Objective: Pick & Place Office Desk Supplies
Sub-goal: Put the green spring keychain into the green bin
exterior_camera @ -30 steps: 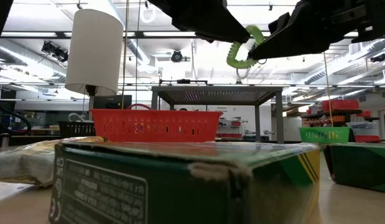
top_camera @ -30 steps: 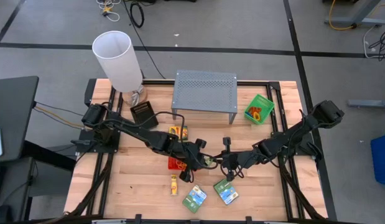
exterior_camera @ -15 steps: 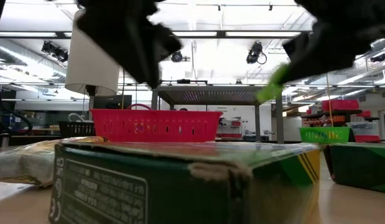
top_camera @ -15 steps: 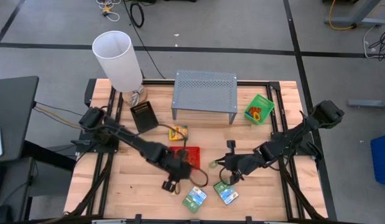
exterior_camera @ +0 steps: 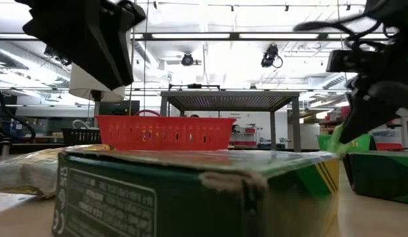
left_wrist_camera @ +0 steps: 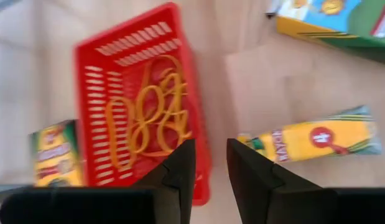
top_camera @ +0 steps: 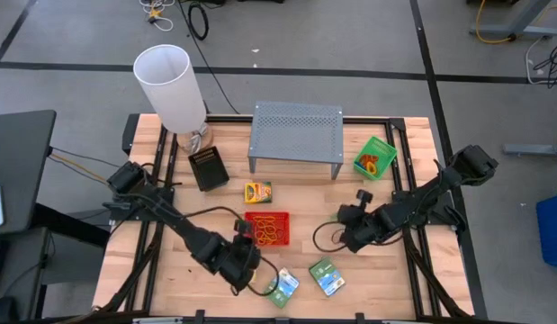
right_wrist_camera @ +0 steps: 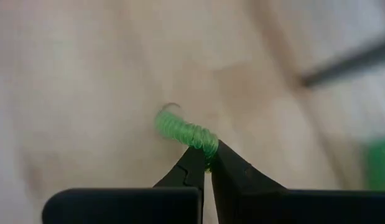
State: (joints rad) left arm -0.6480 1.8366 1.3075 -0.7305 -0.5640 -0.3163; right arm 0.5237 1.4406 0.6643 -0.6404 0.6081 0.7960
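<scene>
While the crayon box (exterior_camera: 190, 191) fills the low view with unreadable print, the right gripper (right_wrist_camera: 208, 163) pinches a green coil (right_wrist_camera: 183, 132) right of the red tray (top_camera: 267, 229), and the left gripper (left_wrist_camera: 209, 163), fingers slightly apart and empty, hovers just in front of that tray.

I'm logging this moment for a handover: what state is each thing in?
left gripper: slightly open, empty, above the table.
right gripper: shut on the green coil.
red tray: holds orange bands.
green tray: holds items.
crayon box: flat, closed.
two packets: flat on table.
</scene>
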